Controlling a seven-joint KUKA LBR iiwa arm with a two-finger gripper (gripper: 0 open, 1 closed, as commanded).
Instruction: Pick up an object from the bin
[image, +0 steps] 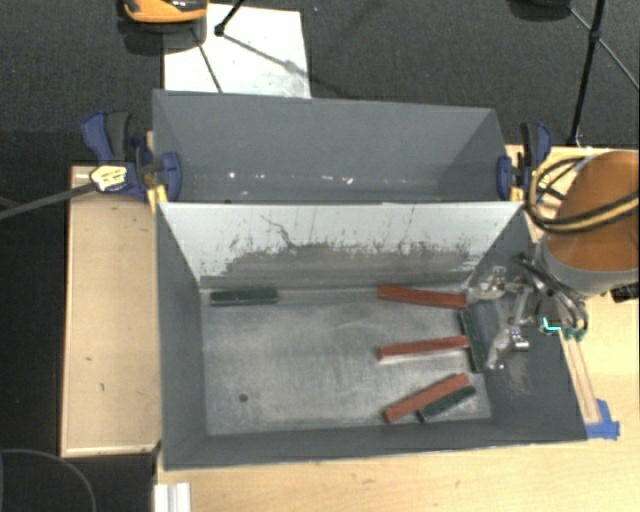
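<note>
Three reddish-brown bars, each long, flat and narrow, are seen on the right half of the floor of the bin (180, 330). An upper bar (420, 295) lies at the foot of the far wall, a middle bar (422, 349) lies below it, and a lower bar (420, 400) is tilted near the front wall. A dark green bar (452, 401) is laid against the lower bar's right side. A second dark green bar (240, 296) is found well apart, at the upper left of the floor. The pincer (482, 342) is placed low at the right of the frame, just at the right end of the middle bar. How far open it is, and whether that bar is touched or held, cannot be told.
</note>
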